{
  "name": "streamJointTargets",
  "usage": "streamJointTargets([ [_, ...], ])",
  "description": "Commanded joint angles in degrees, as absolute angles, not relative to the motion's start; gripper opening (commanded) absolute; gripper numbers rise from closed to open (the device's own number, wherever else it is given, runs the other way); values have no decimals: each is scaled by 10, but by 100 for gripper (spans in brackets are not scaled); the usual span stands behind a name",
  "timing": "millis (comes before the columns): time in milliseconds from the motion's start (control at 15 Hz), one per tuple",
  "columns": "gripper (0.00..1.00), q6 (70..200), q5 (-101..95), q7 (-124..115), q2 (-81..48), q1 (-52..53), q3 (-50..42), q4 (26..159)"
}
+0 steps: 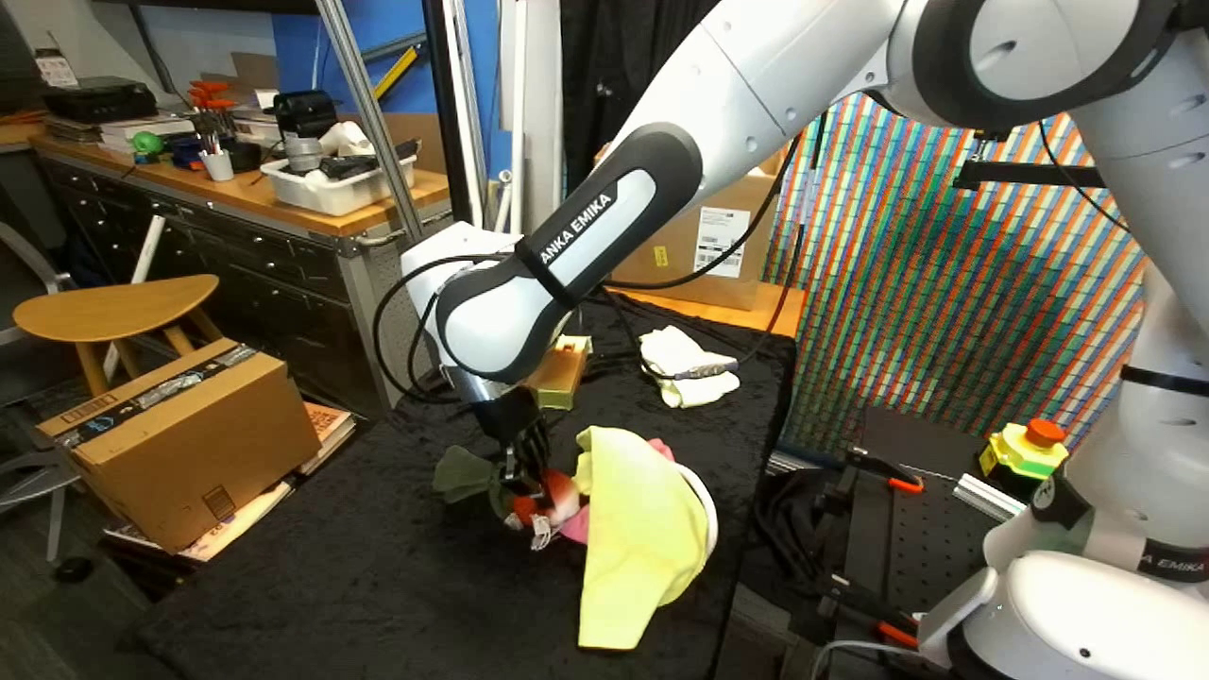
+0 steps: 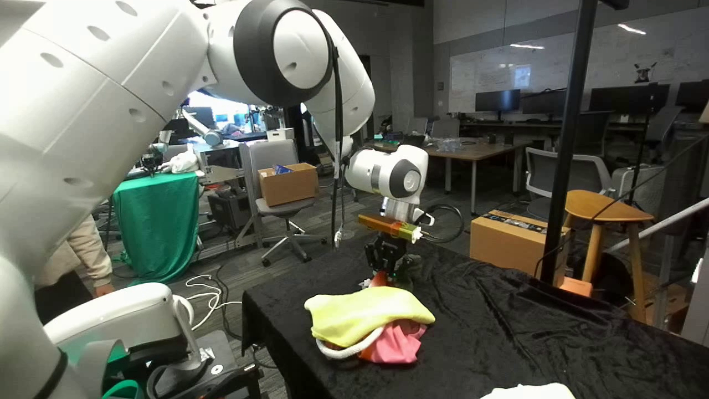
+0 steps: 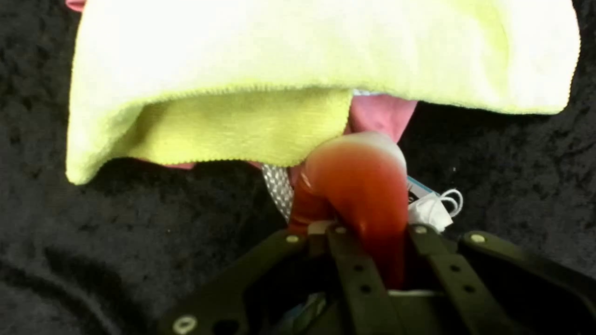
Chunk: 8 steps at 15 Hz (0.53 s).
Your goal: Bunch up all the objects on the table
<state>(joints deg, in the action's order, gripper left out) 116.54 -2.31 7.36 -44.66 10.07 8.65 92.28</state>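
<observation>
A yellow cloth (image 1: 642, 529) (image 2: 368, 313) (image 3: 279, 56) lies on top of a pink cloth (image 2: 394, 344) (image 3: 382, 114) and a white rope-like band (image 2: 344, 352). A red and white rounded toy (image 1: 563, 496) (image 3: 361, 181) sits against the edge of this pile. My gripper (image 1: 529, 491) (image 2: 382, 270) (image 3: 379, 229) points down with its fingers closed on both sides of the red toy. A dark green item (image 1: 463, 474) (image 2: 409, 267) lies right beside the gripper, partly hidden. A white crumpled tag with a loop (image 3: 430, 211) shows beside the toy. A white cloth (image 1: 689, 364) (image 2: 529, 392) lies apart from the pile.
The table wears a black velvet cover (image 1: 378, 586) (image 2: 498, 327) with wrinkles. A black cable hangs along the arm near the white cloth. A cardboard box (image 1: 184, 439) stands beyond the table edge. An emergency stop button (image 1: 1030, 444) sits near the robot base.
</observation>
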Motion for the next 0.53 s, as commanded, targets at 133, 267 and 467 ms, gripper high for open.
streamJointTargets([
  [133, 11, 1091, -19, 10, -469, 105, 63, 885],
  [267, 11, 1062, -19, 8, -459, 101, 63, 892],
  [467, 11, 1038, -25, 13, -454, 103, 63, 891],
])
